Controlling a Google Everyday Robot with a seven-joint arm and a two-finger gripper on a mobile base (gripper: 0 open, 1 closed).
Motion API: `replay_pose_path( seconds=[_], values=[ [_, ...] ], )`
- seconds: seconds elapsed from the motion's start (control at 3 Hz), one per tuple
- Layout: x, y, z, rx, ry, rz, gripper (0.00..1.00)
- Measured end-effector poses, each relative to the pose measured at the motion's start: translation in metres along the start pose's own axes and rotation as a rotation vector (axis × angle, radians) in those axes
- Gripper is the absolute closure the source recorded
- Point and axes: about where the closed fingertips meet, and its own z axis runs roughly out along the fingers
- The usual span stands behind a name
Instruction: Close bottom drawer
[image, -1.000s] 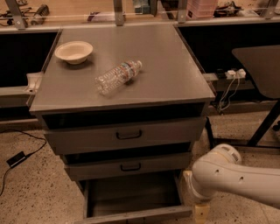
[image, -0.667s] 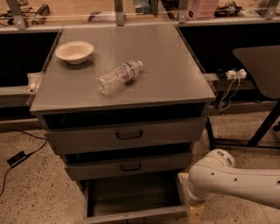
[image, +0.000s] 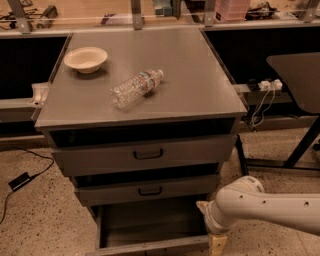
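- Cream bowl (image: 85, 59) sits on the cabinet top (image: 200, 95), far up and to the left of the gripper (image: 218, 244). It plays no part in the job.
- The clear plastic bottle (image: 136, 88) lies on its side, up and left of the gripper and equally out of the way.
- The bottom drawer (image: 150, 246) stands pulled out just left of the gripper. Its inside is open to view, so it is not yet closed. The two drawers above it sit further in.
- The gripper hangs low at the drawer's right front corner on the white arm (image: 270, 207), likely so it can push the front inward. It is open.
- Compared with a second ago, the arm has slid left, nearer the corner. The drawer looks just as far out.
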Motion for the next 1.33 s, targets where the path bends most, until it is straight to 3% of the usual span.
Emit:
replay_pose_path(
  seconds=[0.33, 0.67, 1.33],
  values=[
    [-0.002, -0.016, 0.065, 0.055, -0.130, -0.049, 0.00],
    [-0.007, -0.014, 0.112, 0.077, -0.236, -0.074, 0.19],
    [-0.012, 0.010, 0.162, 0.056, -0.386, -0.077, 0.64]
  ],
)
